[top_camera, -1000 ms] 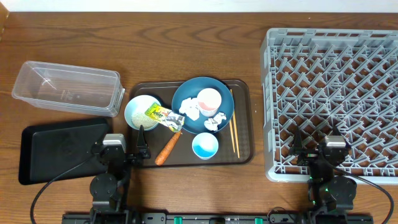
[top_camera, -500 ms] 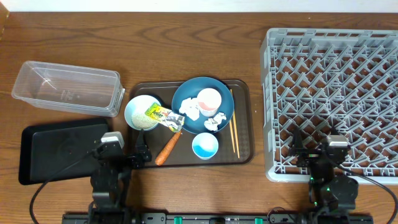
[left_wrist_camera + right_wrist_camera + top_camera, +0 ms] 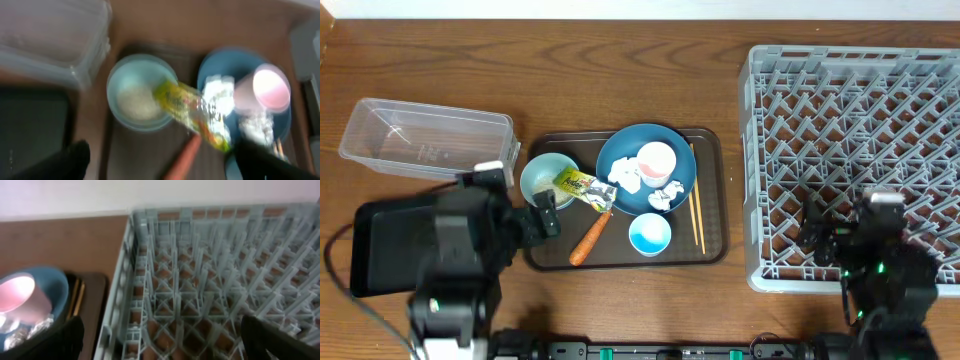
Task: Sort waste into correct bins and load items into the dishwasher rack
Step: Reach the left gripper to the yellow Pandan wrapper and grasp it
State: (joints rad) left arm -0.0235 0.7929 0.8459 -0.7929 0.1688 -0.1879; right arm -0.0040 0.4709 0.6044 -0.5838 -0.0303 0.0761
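On the brown serving tray (image 3: 712, 200) lie a dark blue plate (image 3: 628, 148) with a white cup (image 3: 656, 160) and tissue pieces (image 3: 625, 176), a printed wrapper (image 3: 582, 185), an orange carrot (image 3: 590, 238), a light blue bowl of rice (image 3: 542, 176), a small blue cup (image 3: 649, 234) and chopsticks (image 3: 695, 212). My left gripper (image 3: 538, 220) is open and empty above the tray's left edge. In the blurred left wrist view its fingers (image 3: 165, 165) straddle the carrot (image 3: 182, 157) below the bowl (image 3: 136, 95) and wrapper (image 3: 195, 115). My right gripper (image 3: 815, 230) (image 3: 165, 342) is open over the grey rack (image 3: 860, 120) (image 3: 210, 275).
The clear tub (image 3: 425, 140) stands at the back left, with the black tray (image 3: 380, 245) in front of it, partly under my left arm. The rack fills the right side of the table. Bare wooden table lies behind the serving tray.
Both arms have lifted and moved away from the table's front edge. The left gripper has stayed near the bowl and the carrot. The right gripper has stayed over the rack.
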